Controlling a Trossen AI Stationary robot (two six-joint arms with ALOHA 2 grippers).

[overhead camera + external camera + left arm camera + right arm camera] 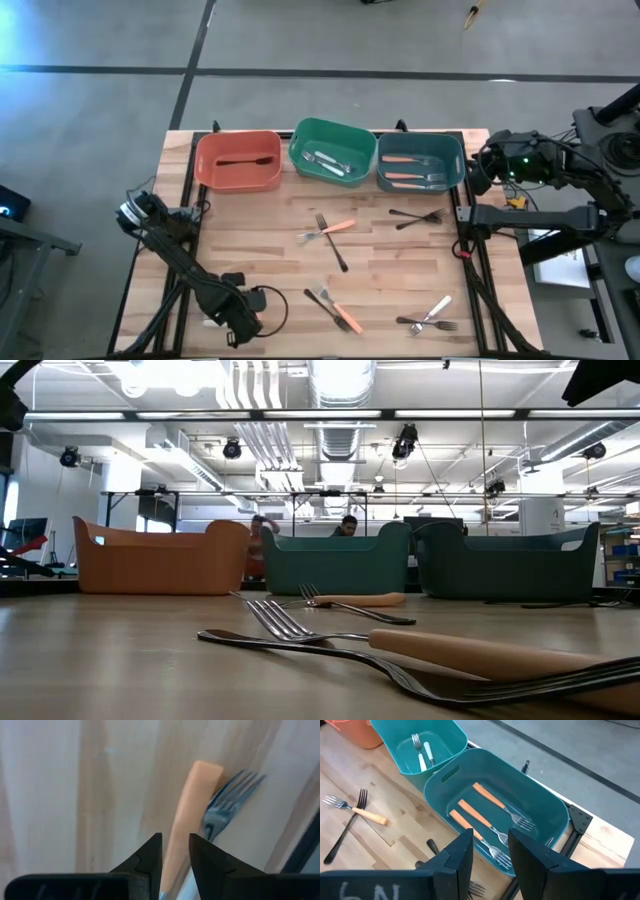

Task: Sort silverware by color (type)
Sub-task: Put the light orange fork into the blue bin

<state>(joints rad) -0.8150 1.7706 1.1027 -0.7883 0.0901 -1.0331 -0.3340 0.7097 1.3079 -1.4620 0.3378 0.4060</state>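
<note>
Closing the narrow left hand (175,851) over the near orange fork (186,815), next needing a firm pinch; right hand (490,851) waiting part-open over the teal bin (555,805).

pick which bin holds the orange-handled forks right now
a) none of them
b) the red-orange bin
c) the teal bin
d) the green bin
c: three orange-handled forks lie in the teal bin, while the green bin holds white-handled forks and the red-orange bin a black one.
</note>
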